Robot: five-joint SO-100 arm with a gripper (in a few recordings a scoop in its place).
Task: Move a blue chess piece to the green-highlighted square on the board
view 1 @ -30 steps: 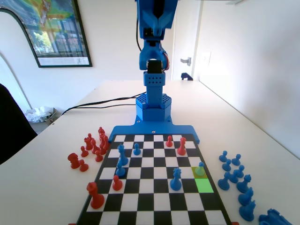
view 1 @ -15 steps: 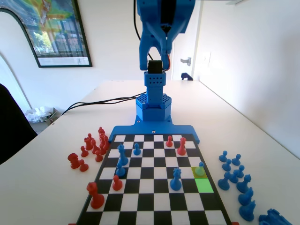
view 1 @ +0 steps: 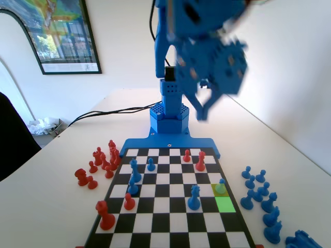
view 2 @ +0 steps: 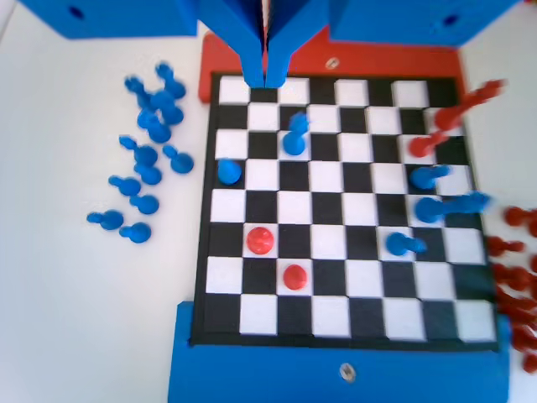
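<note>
1. We are seeing the green-highlighted square (view 1: 225,204) lying near the board (view 1: 170,206)'s right edge in the fixed view.
2. The blue chess piece (view 1: 221,186) is standing just behind it (on the yellowish square).
3. The gripper (view 1: 202,111) is hanging blurred high above; in the wrist view (view 2: 265,77) its jaws are pressing together, empty.

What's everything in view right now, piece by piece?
board: one, black-and-white with a blue edge, on the table
green square: one, right column of the fixed view, empty
yellow square: one, just beyond the green one
pawn: one, blue, on the yellow square
other blue pieces: four, on the board
red pieces: four, on the board
spare blue pieces: a cluster, right of the board
spare red pieces: a cluster, left of the board
cables: two, black, on the table
picture: one, framed, on the wall
gripper: blue, jaws together, empty, high above the board
</note>
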